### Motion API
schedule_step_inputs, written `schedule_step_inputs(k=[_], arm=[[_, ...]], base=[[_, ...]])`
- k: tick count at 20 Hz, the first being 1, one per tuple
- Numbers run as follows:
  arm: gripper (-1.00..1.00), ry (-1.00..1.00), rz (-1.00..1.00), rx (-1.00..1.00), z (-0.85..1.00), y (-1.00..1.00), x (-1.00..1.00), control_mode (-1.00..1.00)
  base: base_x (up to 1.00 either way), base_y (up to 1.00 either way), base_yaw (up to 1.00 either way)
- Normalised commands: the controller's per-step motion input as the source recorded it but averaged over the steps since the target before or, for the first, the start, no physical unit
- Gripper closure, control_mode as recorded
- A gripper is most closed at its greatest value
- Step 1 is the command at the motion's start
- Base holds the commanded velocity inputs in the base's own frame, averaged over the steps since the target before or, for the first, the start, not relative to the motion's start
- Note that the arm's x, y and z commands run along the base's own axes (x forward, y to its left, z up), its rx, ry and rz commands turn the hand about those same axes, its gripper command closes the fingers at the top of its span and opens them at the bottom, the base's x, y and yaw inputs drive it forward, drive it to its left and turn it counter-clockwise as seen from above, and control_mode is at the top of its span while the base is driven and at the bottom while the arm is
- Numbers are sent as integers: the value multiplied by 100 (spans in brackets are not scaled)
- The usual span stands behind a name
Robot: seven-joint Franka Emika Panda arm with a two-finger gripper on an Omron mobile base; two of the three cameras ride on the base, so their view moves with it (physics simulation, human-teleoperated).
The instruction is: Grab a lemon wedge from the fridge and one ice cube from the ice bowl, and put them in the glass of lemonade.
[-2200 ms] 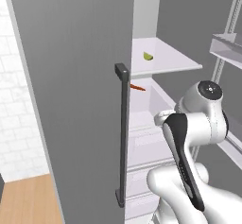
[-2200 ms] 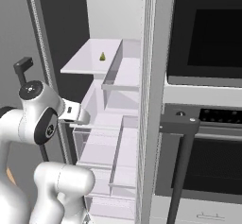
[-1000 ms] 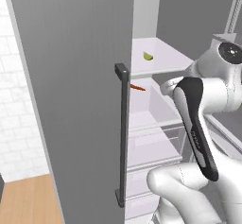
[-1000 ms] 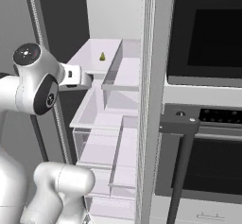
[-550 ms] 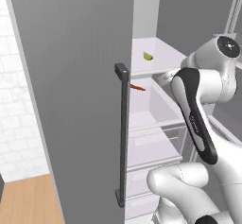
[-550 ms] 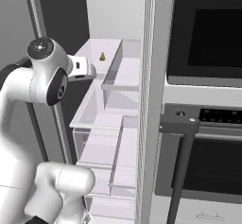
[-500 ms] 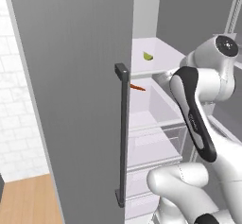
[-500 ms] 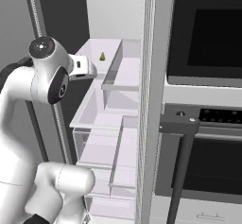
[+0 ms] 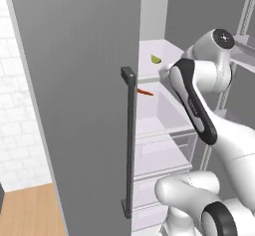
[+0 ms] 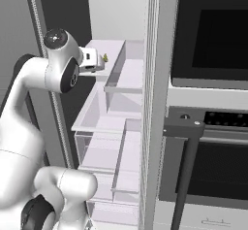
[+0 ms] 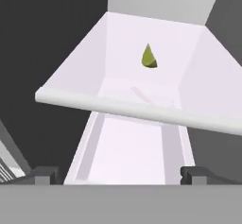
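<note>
Gripper [image 11: 116,173] now nearer lemon wedge [image 11: 149,57]

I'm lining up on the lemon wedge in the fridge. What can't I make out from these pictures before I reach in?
- Fingers: hand view shows just their tips at the bottom edge.
- Gripper: right base view, in sight beside the arm's wrist but too small to make out its fingers.
- Lemon wedge: too small in the left and right base views to judge its shape.
- Orange item below the upper shelf: left base view, partly hidden by the fridge door; unidentifiable.
</note>
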Motion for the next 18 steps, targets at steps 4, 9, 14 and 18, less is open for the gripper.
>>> schedule_step_inputs(k=[4, 9, 14, 18], arm=[[-100, 0, 0, 0, 0, 0, 61, -100], [-100, 2, 0, 0, 0, 0, 62, -100], [-100, 3, 0, 0, 0, 0, 67, -100], [-100, 3, 0, 0, 0, 0, 64, -100]], base=[[0, 0, 0], [0, 0, 0], [0, 0, 0], [0, 0, 0]])
